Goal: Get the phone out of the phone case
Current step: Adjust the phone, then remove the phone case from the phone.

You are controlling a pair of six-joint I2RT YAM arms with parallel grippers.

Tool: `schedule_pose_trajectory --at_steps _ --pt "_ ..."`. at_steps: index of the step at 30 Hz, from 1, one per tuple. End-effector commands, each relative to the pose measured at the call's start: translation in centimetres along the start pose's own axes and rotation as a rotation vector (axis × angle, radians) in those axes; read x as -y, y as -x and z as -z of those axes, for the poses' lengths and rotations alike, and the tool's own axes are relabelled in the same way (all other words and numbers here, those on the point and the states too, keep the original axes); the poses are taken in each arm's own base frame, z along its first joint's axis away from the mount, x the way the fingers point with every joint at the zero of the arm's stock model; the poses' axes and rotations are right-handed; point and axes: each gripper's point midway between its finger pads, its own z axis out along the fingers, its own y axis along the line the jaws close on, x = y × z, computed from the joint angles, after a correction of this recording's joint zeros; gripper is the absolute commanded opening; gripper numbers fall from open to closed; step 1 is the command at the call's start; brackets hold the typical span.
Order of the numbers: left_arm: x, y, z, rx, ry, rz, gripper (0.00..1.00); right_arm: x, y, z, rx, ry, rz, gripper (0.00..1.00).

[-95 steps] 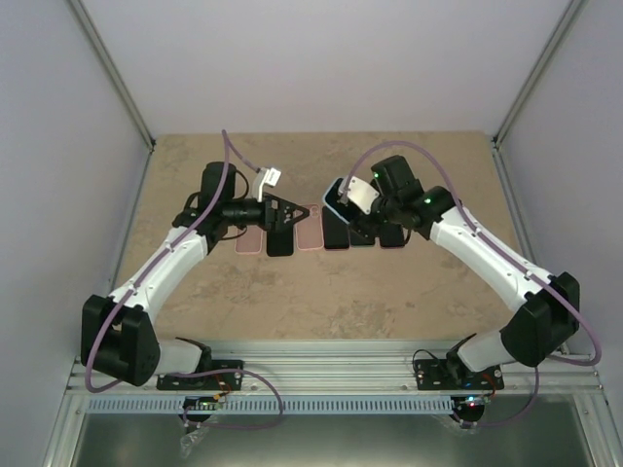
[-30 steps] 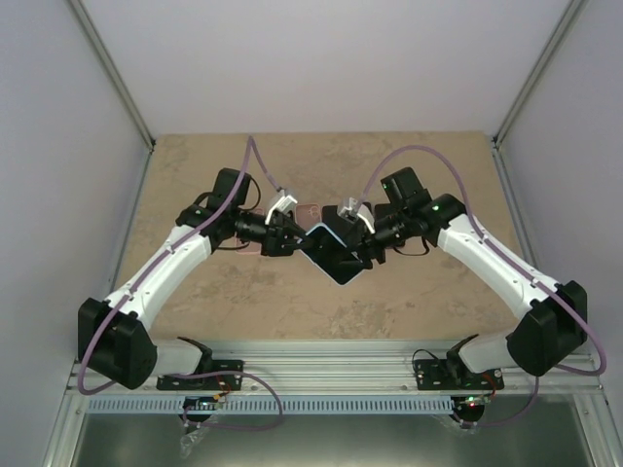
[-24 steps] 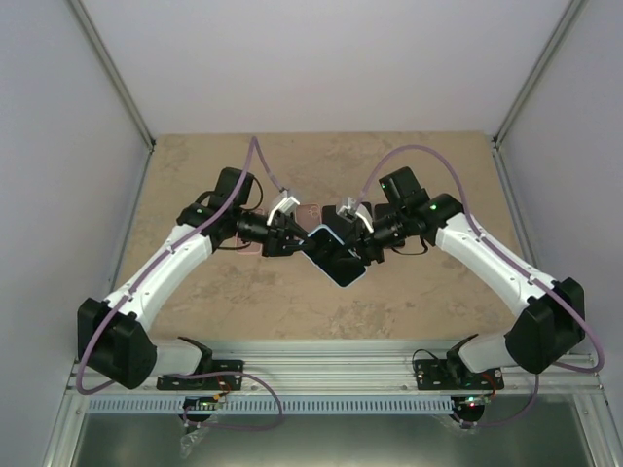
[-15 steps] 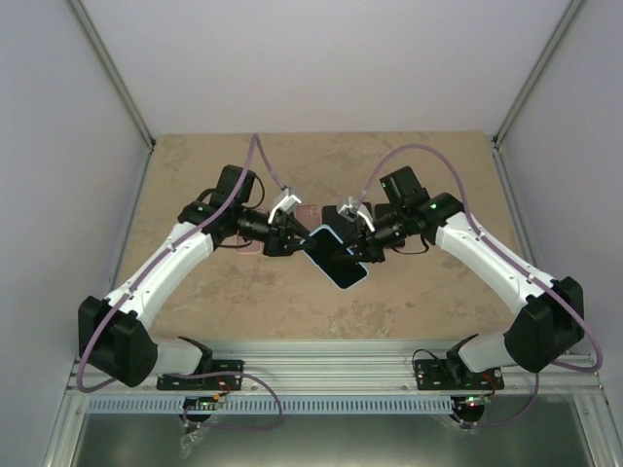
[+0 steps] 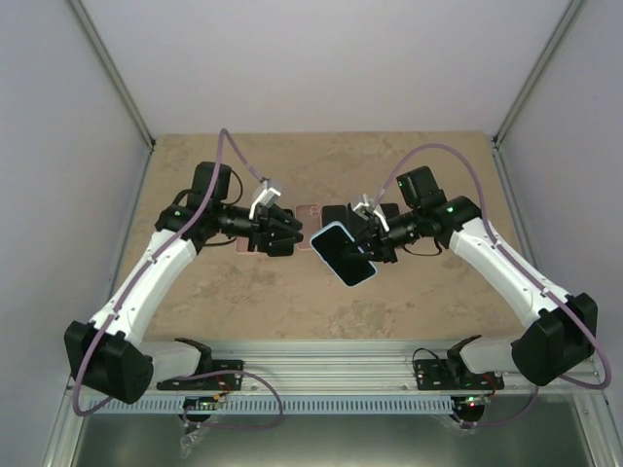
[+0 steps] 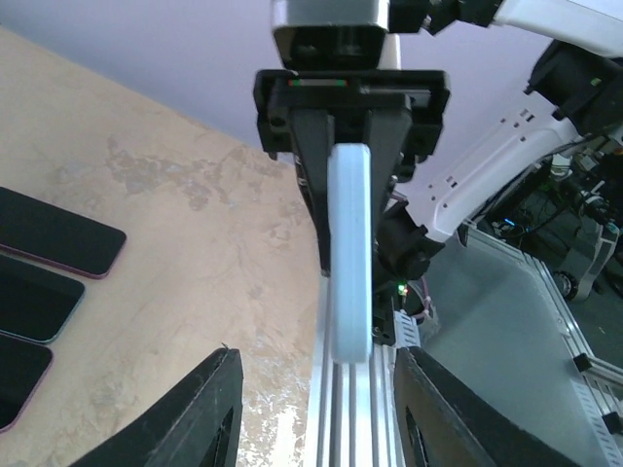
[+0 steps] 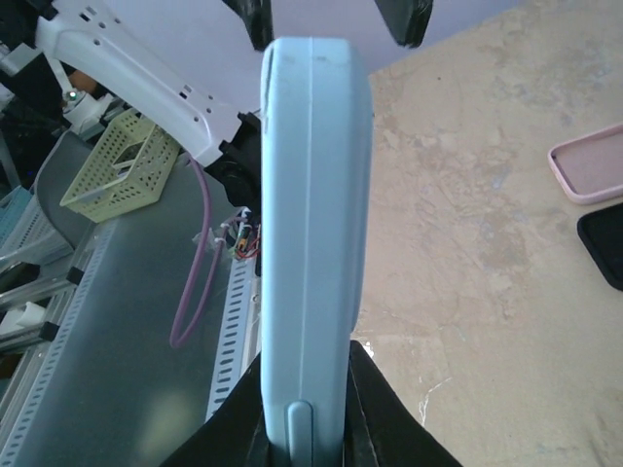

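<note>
The phone (image 5: 341, 253), dark screen up, sits in a light blue phone case (image 5: 366, 276) held tilted in the air above the middle of the table. My right gripper (image 5: 368, 243) is shut on its right end. In the right wrist view the case (image 7: 311, 195) stands edge-on, pinched between the fingers (image 7: 389, 418). My left gripper (image 5: 290, 234) is open just left of the phone and does not touch it. In the left wrist view its fingers (image 6: 212, 409) stand wide either side of the case's edge (image 6: 348, 253).
Behind the grippers on the table lie a pink case (image 5: 310, 209) and dark phones (image 6: 49, 243). The right wrist view shows a pink case (image 7: 589, 165) and a black phone (image 7: 605, 245). The aluminium rail (image 5: 331, 377) runs along the near edge.
My left gripper has opened, let go of the phone's left end and drawn back to the left. My right gripper has closed on the cased phone and shifted slightly right with it.
</note>
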Motion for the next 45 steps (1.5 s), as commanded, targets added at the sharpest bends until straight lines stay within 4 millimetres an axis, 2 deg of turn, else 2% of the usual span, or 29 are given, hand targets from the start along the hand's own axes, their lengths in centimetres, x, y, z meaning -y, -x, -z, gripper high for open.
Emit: schedule_pose_trajectory --at_steps 1,8,17,30,32,37,45 --pt "1.9 -0.6 0.3 0.015 -0.049 -0.047 0.45 -2.2 0.9 0.7 0.054 0.078 0.068 0.01" --pt "1.8 -0.4 0.2 0.023 -0.053 -0.048 0.49 -1.8 0.9 0.5 0.053 0.086 0.052 0.00" --pt "2.4 -0.5 -0.8 0.004 -0.080 -0.054 0.47 -1.6 1.1 0.3 0.055 0.097 0.030 0.01" --pt "1.9 -0.9 -1.5 -0.002 -0.059 -0.039 0.32 -2.1 1.4 0.4 0.069 0.133 0.029 0.01" --pt "1.8 -0.9 -1.5 -0.001 -0.058 -0.036 0.28 -2.3 1.4 0.4 0.071 0.142 0.031 0.01" --pt "0.6 -1.0 -1.7 -0.002 -0.010 -0.008 0.11 -2.9 1.4 0.6 0.078 0.163 0.050 0.01" --pt "-0.9 -0.8 -1.9 0.004 0.055 0.020 0.01 -3.8 1.3 0.9 0.086 0.184 0.079 0.01"
